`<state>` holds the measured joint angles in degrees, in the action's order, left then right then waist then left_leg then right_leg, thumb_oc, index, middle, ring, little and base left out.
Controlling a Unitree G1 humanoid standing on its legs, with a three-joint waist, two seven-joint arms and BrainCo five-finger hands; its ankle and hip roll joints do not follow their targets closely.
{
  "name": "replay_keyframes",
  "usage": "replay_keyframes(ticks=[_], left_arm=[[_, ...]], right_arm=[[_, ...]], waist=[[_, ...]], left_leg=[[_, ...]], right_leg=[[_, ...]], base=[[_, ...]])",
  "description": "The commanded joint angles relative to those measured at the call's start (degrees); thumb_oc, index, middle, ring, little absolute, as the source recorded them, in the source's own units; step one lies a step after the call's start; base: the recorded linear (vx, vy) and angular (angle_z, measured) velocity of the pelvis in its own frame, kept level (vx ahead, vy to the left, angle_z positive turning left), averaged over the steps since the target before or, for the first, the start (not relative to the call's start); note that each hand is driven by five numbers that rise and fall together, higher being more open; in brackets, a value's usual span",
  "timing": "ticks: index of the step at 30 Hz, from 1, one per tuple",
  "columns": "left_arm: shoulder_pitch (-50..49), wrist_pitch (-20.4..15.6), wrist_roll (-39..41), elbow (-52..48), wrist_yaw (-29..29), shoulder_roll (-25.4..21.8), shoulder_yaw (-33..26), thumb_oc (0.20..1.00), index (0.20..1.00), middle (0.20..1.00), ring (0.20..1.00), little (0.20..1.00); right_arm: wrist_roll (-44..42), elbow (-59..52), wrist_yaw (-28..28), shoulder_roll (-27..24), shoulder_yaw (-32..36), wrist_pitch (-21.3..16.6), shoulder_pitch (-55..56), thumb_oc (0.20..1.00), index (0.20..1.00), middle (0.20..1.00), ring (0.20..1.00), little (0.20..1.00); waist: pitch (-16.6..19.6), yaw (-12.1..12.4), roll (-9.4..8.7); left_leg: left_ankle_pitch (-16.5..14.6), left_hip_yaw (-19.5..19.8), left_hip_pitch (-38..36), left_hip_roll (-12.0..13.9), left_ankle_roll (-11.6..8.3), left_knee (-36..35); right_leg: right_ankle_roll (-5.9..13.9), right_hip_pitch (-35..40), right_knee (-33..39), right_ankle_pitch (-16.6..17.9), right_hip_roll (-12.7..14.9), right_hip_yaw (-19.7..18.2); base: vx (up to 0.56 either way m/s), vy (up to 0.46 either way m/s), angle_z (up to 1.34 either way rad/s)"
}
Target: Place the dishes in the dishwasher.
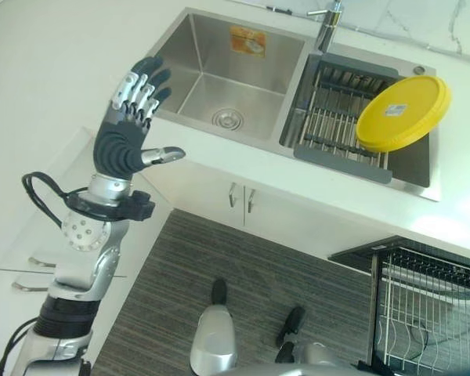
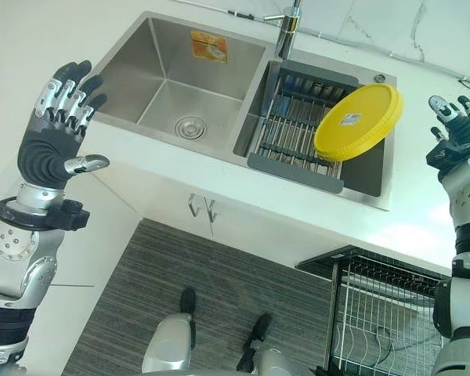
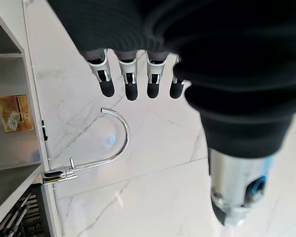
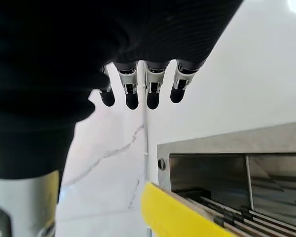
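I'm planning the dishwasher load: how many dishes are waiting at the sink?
1: a yellow plate leaning tilted on the drying rack in the sink's right-hand basin. The left basin holds no dishes; anything beneath the plate would be hidden.

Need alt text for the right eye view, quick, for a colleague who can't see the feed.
A yellow plate leans in the drying rack in the right basin of a double steel sink. Both hands are raised open and empty, left hand by the sink, right hand beyond the plate; the dishwasher rack sits pulled out below.
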<state>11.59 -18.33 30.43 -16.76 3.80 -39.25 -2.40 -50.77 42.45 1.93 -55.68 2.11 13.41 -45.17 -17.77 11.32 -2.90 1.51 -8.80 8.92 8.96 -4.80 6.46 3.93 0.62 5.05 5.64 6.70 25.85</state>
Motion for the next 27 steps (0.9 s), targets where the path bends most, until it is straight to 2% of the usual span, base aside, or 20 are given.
replay_keyframes(ticks=[1,18,27], left_arm=[[0.6,-4.2,1.9,-1.2,-1.1,-1.6,0.2,1.0,1.0,1.0,1.0,1.0],[-0.6,-4.4,1.0,-1.8,-2.3,-1.4,0.2,1.0,1.0,1.0,1.0,1.0],[-0.6,-4.5,0.7,-1.9,-2.7,-1.4,0.4,1.0,1.0,1.0,1.0,1.0]], right_arm=[[-0.9,-1.3,-2.4,-4.4,-6.1,-0.5,-5.6,1.0,1.0,1.0,1.0,1.0],[-0.3,1.2,-7.6,-3.1,-10.3,4.9,-8.3,1.0,1.0,1.0,1.0,1.0],[0.5,2.1,-9.1,-2.5,-12.3,5.3,-10.0,1.0,1.0,1.0,1.0,1.0]], waist=[[3.5,0.4,-0.21],[3.5,0.9,-0.37],[3.2,1.2,-0.21]], left_leg=[[2.0,-1.6,4.1,1.2,-3.32,0.2],[1.4,-2.1,2.3,0.3,-3.06,-0.9],[1.3,-1.9,2.3,0.1,-3.03,-0.6]], right_leg=[[2.05,4.9,-6.6,-10.5,3.1,-0.7],[2.32,5.4,-6.5,-10.6,3.5,-0.6],[2.17,5.0,-7.4,-10.8,3.8,-0.3]], base=[[0.0,0.0,0.0],[0.0,0.008,0.0],[0.0,0.0,0.0]])
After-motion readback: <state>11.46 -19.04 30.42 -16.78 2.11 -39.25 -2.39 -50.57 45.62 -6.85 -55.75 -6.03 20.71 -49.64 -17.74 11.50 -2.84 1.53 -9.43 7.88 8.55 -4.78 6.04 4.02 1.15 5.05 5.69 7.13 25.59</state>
